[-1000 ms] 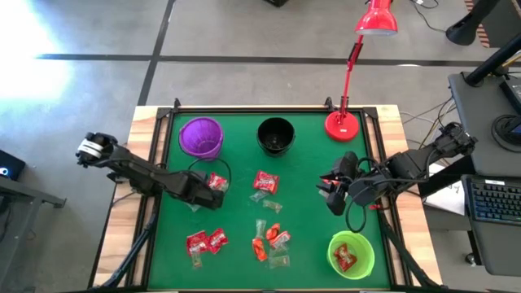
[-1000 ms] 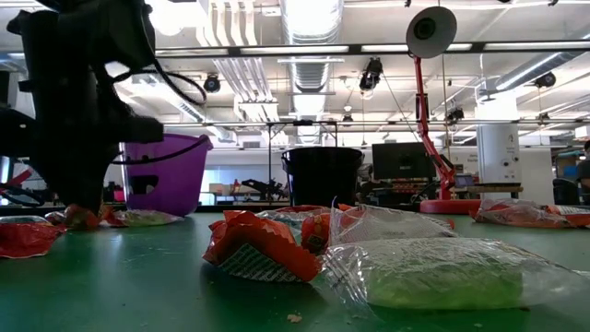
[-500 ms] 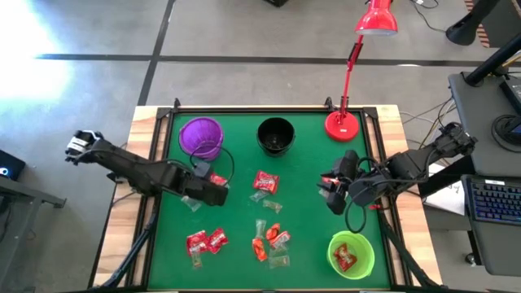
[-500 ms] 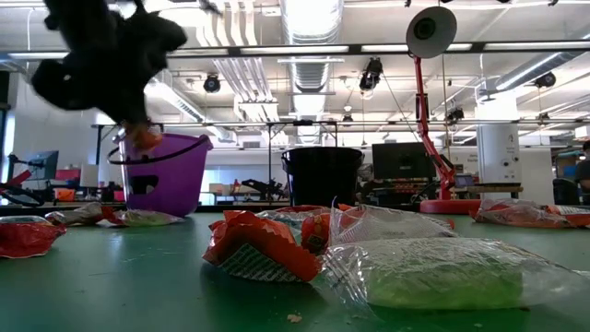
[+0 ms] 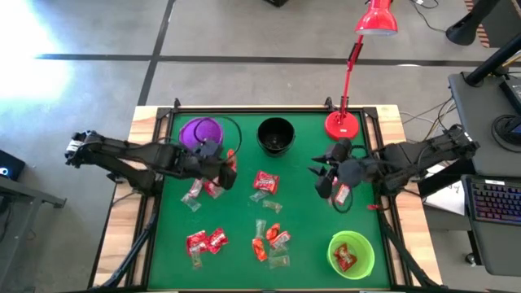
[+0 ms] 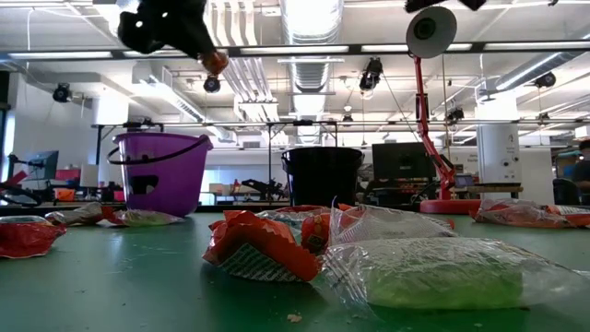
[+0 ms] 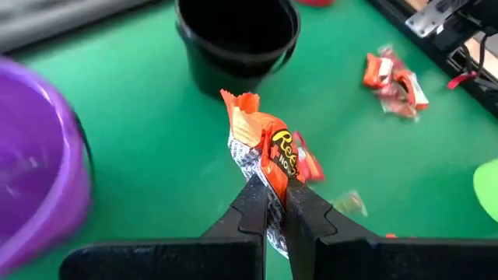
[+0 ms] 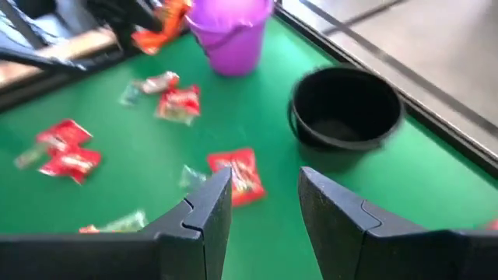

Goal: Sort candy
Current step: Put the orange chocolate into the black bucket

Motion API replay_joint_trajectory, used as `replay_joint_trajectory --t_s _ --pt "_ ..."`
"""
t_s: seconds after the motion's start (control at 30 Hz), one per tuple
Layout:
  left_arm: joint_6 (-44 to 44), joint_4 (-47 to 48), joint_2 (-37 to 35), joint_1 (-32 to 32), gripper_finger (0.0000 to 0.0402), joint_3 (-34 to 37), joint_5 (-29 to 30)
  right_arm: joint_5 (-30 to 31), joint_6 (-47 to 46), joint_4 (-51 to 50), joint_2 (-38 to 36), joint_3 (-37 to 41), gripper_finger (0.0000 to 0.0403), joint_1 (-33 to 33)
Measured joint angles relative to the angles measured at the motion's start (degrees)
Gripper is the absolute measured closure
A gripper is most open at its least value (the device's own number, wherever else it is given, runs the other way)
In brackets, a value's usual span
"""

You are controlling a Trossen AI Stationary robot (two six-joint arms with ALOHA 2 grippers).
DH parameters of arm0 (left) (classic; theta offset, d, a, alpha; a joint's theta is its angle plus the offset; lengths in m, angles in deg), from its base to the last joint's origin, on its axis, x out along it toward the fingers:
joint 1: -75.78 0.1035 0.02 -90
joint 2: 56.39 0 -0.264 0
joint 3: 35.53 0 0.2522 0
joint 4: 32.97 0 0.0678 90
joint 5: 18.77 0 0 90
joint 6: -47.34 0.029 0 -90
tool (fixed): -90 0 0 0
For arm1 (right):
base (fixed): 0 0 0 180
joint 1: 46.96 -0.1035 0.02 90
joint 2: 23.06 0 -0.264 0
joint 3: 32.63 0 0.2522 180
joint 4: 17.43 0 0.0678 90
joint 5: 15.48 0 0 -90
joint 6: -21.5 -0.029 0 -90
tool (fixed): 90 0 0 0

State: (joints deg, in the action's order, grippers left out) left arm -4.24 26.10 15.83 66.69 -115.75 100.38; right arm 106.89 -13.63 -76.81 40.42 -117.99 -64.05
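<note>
The left gripper [image 7: 271, 204] has its two fingers [image 7: 250, 204] pinched tight on one orange candy [image 7: 268, 148] with yellow letters. It holds the candy up in the air, in the middle of the left wrist view. In the high view this gripper [image 5: 229, 160] sits left of center, just beside the purple cup [image 5: 198, 132]. In the low view the orange candy [image 6: 214, 63] hangs near the top, left of center, above the purple cup [image 6: 159, 171].

The right gripper [image 8: 263, 204] has its two fingers [image 8: 207, 208] spread apart, with nothing between them. In the high view it [image 5: 319, 175] is right of center, below the red lamp [image 5: 348, 80].

There are three cups: the purple one at the upper left of the green mat [image 5: 301, 218], one black cup [image 5: 275, 135] beside it, and one green cup [image 5: 351, 253] at the lower right. The green cup has a red candy [image 5: 345, 258] inside; it looks like one, but it is hard to count.

The other candy lies loose on the mat. Two pieces [image 5: 203, 190] are below the left gripper. One red piece [image 5: 265, 182] is in the middle. Two red pieces [image 5: 206, 241] are at the lower left. A small heap of orange and clear pieces [image 5: 271, 241] is at the lower middle.
</note>
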Motion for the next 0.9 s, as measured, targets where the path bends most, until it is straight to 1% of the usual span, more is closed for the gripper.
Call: replay_joint_trajectory --t_s 0.1,0.2,0.37,0.43,0.6,0.73,0.8,0.9 --pt "6.2 0.0 0.0 3.2 0.0400 -2.0 0.0 -6.9 5.9 7.8 0.1 0.2 0.0261 4.7" --pt "12.4 0.0 0.0 6.9 0.0400 -3.8 -1.5 -11.3 9.4 14.3 0.4 0.4 0.0261 9.4" --pt "21.4 -0.6 0.0 13.2 0.0400 -6.7 -6.5 -20.2 9.6 19.8 1.2 0.4 0.0261 18.2" --pt "24.7 -1.8 0.0 15.5 0.0400 -7.8 -8.6 -24.8 9.2 22.0 2.0 0.4 0.0261 21.5" --pt "33.0 -6.3 0.0 20.4 0.0400 -9.2 -16.9 -34.5 8.1 28.7 5.5 0.5 0.0261 27.9" --pt "37.7 -10.3 0.0 24.3 0.0400 -9.6 -24.0 -43.1 6.1 38.1 9.5 0.5 0.0261 31.3" --pt "39.4 -12.4 0.0 26.0 0.0400 -9.3 -27.4 -45.8 4.8 42.6 11.5 0.5 0.0261 32.3" --pt "41.3 -13.8 0.0 28.5 0.0400 -8.9 -32.0 -47.8 3.1 47.2 13.9 0.5 0.0261 33.4"
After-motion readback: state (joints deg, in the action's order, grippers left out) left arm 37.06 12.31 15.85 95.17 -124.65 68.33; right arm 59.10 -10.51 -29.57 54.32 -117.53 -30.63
